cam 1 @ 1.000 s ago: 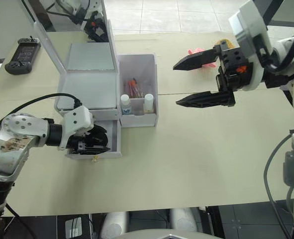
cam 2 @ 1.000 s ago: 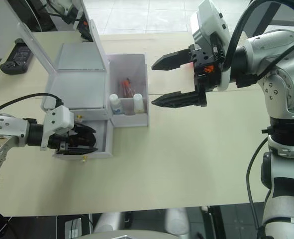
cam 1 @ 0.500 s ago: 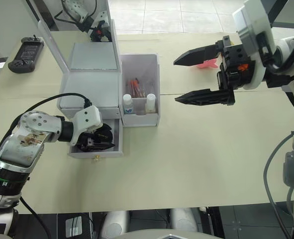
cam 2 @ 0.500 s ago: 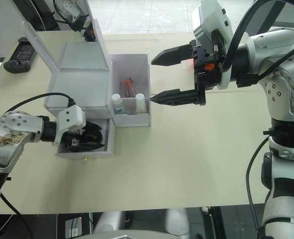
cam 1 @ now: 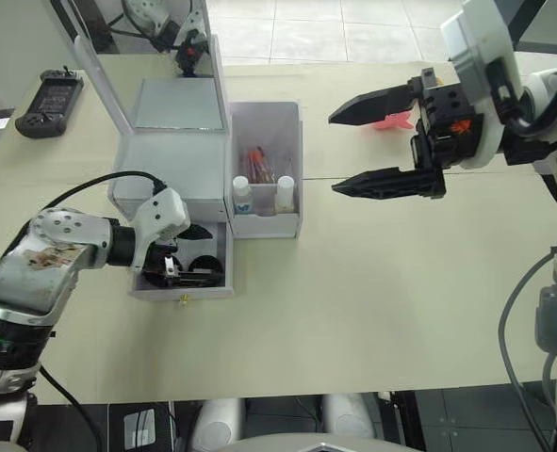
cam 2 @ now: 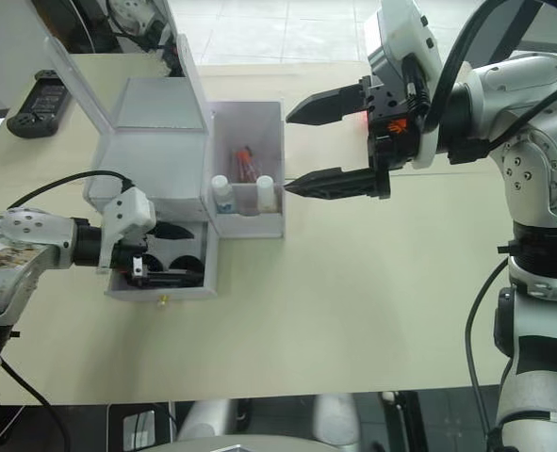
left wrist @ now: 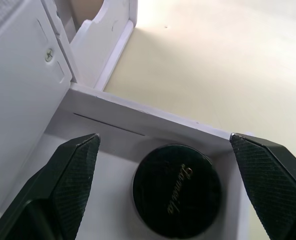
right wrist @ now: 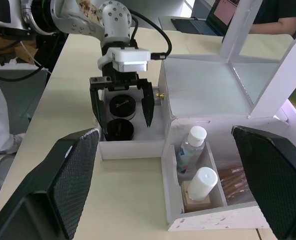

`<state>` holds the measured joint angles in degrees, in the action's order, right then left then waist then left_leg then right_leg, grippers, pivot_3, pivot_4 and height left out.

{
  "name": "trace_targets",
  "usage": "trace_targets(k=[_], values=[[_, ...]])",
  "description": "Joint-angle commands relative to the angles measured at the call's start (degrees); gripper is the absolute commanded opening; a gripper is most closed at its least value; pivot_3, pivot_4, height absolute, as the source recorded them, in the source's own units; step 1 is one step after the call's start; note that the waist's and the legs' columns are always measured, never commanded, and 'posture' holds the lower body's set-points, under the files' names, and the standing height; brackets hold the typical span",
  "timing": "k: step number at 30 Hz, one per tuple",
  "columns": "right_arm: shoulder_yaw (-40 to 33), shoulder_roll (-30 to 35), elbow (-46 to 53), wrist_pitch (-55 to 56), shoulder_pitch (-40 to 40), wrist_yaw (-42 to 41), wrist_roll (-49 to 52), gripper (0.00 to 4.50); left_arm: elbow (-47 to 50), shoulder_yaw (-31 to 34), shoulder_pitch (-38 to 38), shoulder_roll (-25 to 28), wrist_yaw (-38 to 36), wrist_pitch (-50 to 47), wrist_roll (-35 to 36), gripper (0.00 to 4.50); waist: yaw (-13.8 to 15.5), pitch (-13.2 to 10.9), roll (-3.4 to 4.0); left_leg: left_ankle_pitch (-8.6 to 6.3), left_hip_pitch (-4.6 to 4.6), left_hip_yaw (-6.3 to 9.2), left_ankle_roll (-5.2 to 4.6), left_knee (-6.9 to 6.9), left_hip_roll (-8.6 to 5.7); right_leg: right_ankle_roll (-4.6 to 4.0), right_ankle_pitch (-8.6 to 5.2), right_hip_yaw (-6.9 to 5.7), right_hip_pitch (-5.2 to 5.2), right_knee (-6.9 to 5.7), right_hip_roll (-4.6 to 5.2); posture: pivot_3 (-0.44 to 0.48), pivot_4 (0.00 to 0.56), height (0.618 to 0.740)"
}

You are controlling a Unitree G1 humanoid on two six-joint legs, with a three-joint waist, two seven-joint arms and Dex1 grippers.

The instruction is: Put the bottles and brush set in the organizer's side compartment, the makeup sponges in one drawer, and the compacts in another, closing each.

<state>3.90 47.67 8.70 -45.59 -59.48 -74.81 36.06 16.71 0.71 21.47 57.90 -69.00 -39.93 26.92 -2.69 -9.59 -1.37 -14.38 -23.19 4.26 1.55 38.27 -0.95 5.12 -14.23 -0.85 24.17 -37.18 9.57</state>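
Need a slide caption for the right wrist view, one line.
Left gripper open above two black compacts in the open drawer; bottles standing in the side compartment.

You're looking at a matt, pale cream worktop (cam 1: 372, 282), smooth and without sheen. The organizer (cam 1: 170, 179) reads as smooth white-grey plastic, its side compartment (cam 1: 267, 127) milky and translucent, its upright lid (cam 1: 207, 56) mirror-glossy. The compacts (left wrist: 177, 190) have satin black tops with faint glossy script. The bottles (right wrist: 195, 162) are clear and cream plastic with smooth white caps. Your left end effector (left wrist: 168, 165) has black fingers (left wrist: 70, 172) with a knurled, rubbery matt texture; the right end effector (cam 1: 377, 146) looks the same matt black.
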Motion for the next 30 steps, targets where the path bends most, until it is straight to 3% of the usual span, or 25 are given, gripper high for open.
trace_targets(k=[1, 4, 8, 11, 14, 16, 20, 24, 30], values=[[-1.2, 0.6, 1.1, 0.8, -0.9, -0.5, 0.5, 4.5, 4.3, 7.1, -0.9, 1.7, -0.5, -5.5, 7.2, 4.46, 0.0, 0.0, 0.0, 0.0, 0.0, 0.0, -0.01, -0.01, 0.0, 0.0, 0.0, -0.01, 0.0, 0.0, 0.0, 0.0, 0.15, 0.74], [-1.4, 1.0, 0.9, 0.8, -0.8, -1.2, 0.7, 4.5, 4.8, 20.8, -5.5, 3.3, -1.9, -14.4, 17.9, 4.46, -0.1, 0.0, 0.0, -0.02, -0.03, 0.01, -0.04, 0.0, 0.0, 0.0, 0.0, 0.0, 0.0, 0.01, 0.0, 0.0, 0.15, 0.74], [-0.9, 1.0, -0.6, 1.6, -1.3, -2.5, 0.2, 4.5, 9.8, 35.2, -18.5, 0.4, -1.8, -16.1, 22.2, 4.46, -0.7, 0.0, 0.03, -0.02, 0.07, 0.0, -0.04, -0.07, 0.01, 0.0, 0.0, 0.03, -0.02, 0.01, 0.01, 0.0, 0.15, 0.74], [-0.1, 0.3, -1.9, 2.3, -2.3, -3.9, -0.1, 4.5, 15.4, 47.3, -32.3, -5.9, -2.4, -19.4, 29.8, 4.46, -1.3, 0.0, 0.02, -0.02, 0.09, -0.01, -0.03, -0.14, 0.01, 0.0, 0.0, 0.05, -0.01, 0.04, 0.0, 0.0, 0.15, 0.74], [1.3, -0.1, -2.8, 2.5, -2.5, -5.2, -0.6, 4.5, 18.8, 53.7, -45.2, -14.8, -0.3, -15.9, 29.5, 4.46, -1.3, 0.0, 0.03, -0.04, 0.09, -0.01, -0.07, -0.18, 0.04, 0.0, 0.0, 0.06, -0.01, 0.12, -0.01, 0.0, 0.15, 0.74], [2.2, -0.2, -3.5, 3.2, -2.4, -5.8, -1.5, 4.5, 20.5, 54.5, -51.0, -19.0, 0.6, -12.8, 28.3, 4.46, -0.8, 0.0, 0.02, -0.34, 0.18, -0.07, -0.57, -0.19, 0.03, 0.0, 0.0, 0.11, -0.09, 0.1, 0.0, 0.0, 0.15, 0.74], [4.3, -0.8, -4.9, 4.6, -2.2, -6.9, -3.6, 4.5, 21.6, 51.2, -59.8, -28.5, 2.6, -3.6, 22.8, 4.29, 0.6, 0.0, 0.03, -0.34, 0.18, -0.1, -0.57, -0.07, 0.02, -0.02, 0.01, 0.13, -0.18, 0.28, 0.01, 0.0, 0.15, 0.74], [5.8, -2.1, -6.5, 5.9, -2.9, -7.6, -5.1, 4.5, 18.5, 43.4, -63.1, -38.3, 6.5, 7.7, 14.3, 3.27, 1.6, 0.0, 0.02, -0.36, 0.18, -0.2, -0.59, 0.0, -0.01, -0.04, 0.01, 0.18, -0.23, 0.51, 0.04, 0.0, 0.15, 0.74], [6.4, -3.8, -9.1, 6.6, -4.9, -8.6, -6.4, 4.5, 16.1, 33.0, -59.4, -45.8, 16.8, 16.4, 6.9, 1.46, 2.3, 0.1, 0.02, -0.36, 0.11, -0.18, -0.59, 0.18, -0.02, -0.05, 0.02, 0.15, -0.22, 0.48, 0.03, 0.0, 0.15, 0.74]])
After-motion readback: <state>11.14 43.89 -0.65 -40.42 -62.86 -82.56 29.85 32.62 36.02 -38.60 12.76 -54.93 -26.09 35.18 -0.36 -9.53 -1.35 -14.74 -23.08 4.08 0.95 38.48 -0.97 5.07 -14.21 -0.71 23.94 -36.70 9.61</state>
